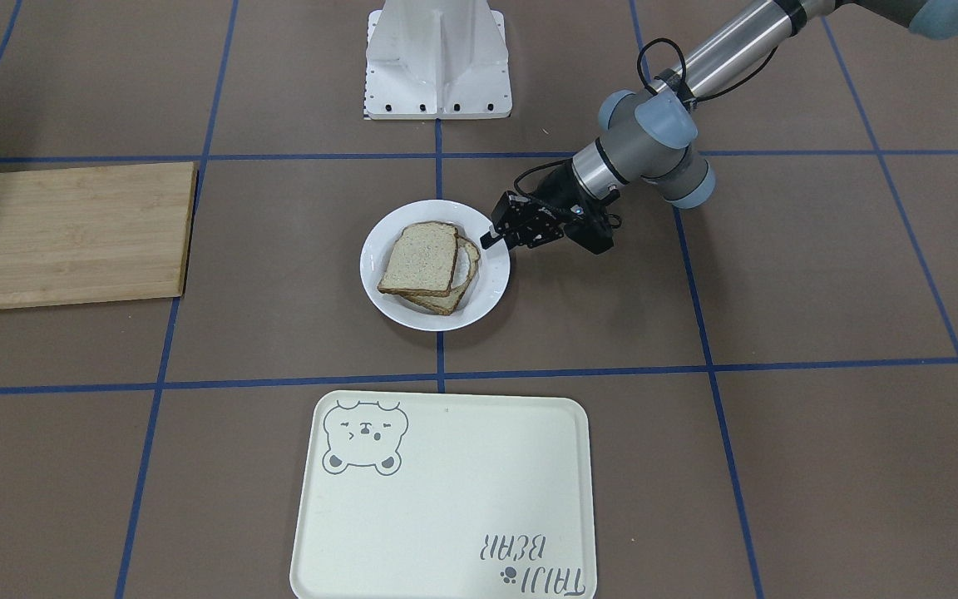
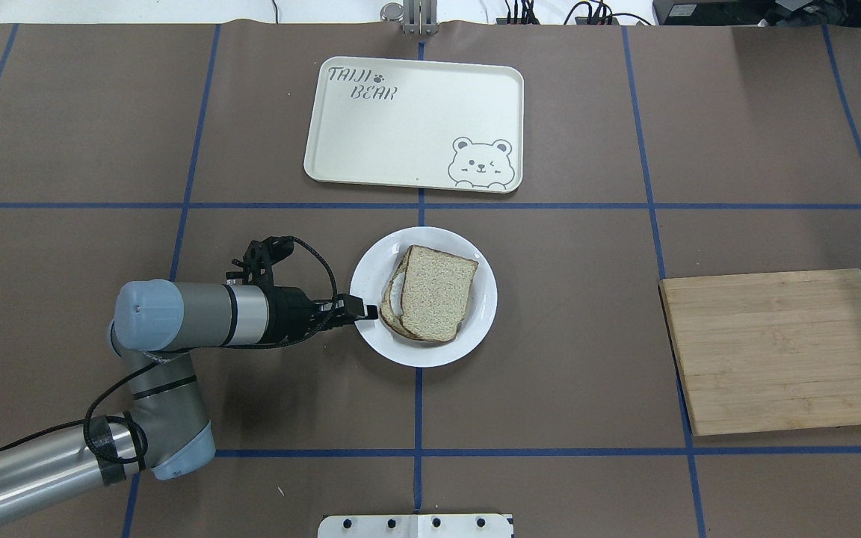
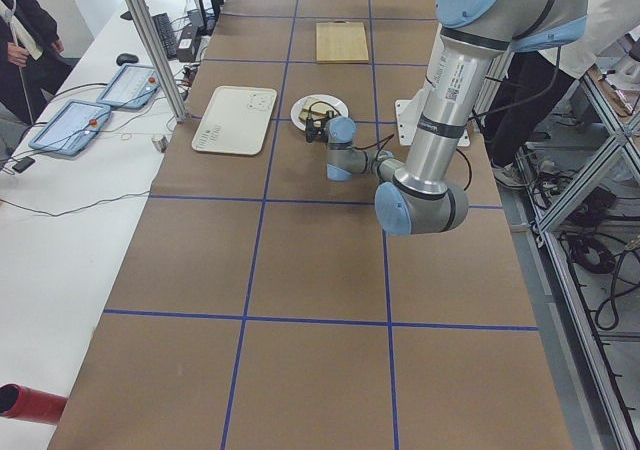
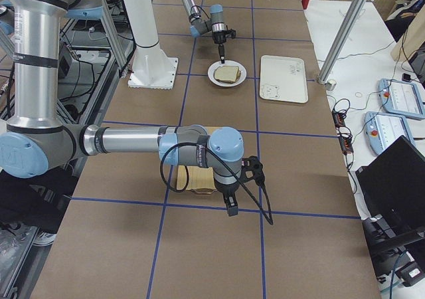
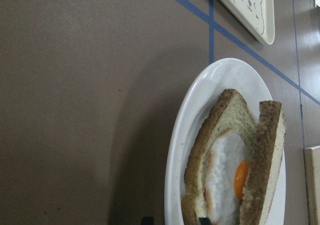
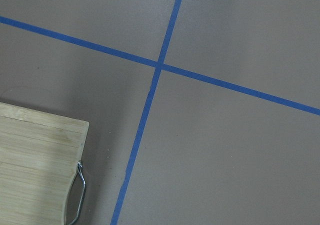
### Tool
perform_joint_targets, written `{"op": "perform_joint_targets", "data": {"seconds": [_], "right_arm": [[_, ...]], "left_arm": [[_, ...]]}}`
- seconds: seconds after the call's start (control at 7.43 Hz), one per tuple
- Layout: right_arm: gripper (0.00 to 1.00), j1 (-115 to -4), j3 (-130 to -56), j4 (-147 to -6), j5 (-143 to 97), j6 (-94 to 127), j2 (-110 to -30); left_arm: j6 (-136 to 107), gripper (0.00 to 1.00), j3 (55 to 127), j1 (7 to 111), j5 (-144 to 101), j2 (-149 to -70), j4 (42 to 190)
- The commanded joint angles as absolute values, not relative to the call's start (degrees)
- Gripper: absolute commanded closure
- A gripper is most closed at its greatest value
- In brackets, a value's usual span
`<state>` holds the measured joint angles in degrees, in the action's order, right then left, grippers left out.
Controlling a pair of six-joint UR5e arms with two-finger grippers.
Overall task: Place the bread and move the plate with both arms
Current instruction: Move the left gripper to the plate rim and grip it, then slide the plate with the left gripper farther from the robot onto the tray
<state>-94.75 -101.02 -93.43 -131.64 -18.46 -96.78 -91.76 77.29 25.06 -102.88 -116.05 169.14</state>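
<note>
brown matte table [image 2: 550, 373]; left fingers [image 2: 368, 310] narrowly straddle glossy round plate [image 2: 430, 357] rim, grip unclear

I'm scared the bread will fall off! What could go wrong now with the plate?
1. The left gripper sits at one side of the plate only, and the right gripper is far away by the board. Lifted from one side, the plate may tip.
2. The bread lies crooked over the egg slice, so a jerk could slide it off.
</note>
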Motion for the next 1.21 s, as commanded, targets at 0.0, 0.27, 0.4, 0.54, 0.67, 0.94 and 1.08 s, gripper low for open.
{"op": "perform_joint_targets", "data": {"seconds": [0.0,0.27,0.4,0.54,0.67,0.94,1.08], "right_arm": [[0.00,-94.7,-100.9,-93.4,-131.6,-18.5,-96.9],[0.00,-94.7,-101.0,-93.4,-131.7,-18.5,-96.8],[0.00,-94.7,-101.0,-93.4,-131.7,-18.5,-96.8],[0.00,-94.7,-101.0,-93.4,-131.7,-18.5,-96.8],[0.00,-94.7,-101.0,-93.4,-131.7,-18.5,-96.8],[0.00,-94.7,-100.9,-93.3,-131.7,-18.5,-96.9],[0.00,-94.7,-100.9,-93.3,-131.6,-18.5,-96.9]], "left_arm": [[-91.8,0.62,76.0,23.7,-101.3,-117.1,169.2],[-91.8,1.00,76.0,23.7,-101.3,-117.3,169.6],[-91.8,1.00,76.3,23.8,-101.4,-117.3,170.0],[-92.8,1.00,76.6,23.8,-101.4,-117.3,170.2],[-96.2,1.00,77.0,23.8,-101.4,-117.3,172.2],[-101.2,1.00,77.3,24.3,-101.3,-117.6,174.7],[-105.3,1.00,77.9,25.1,-101.2,-118.7,174.7]]}}
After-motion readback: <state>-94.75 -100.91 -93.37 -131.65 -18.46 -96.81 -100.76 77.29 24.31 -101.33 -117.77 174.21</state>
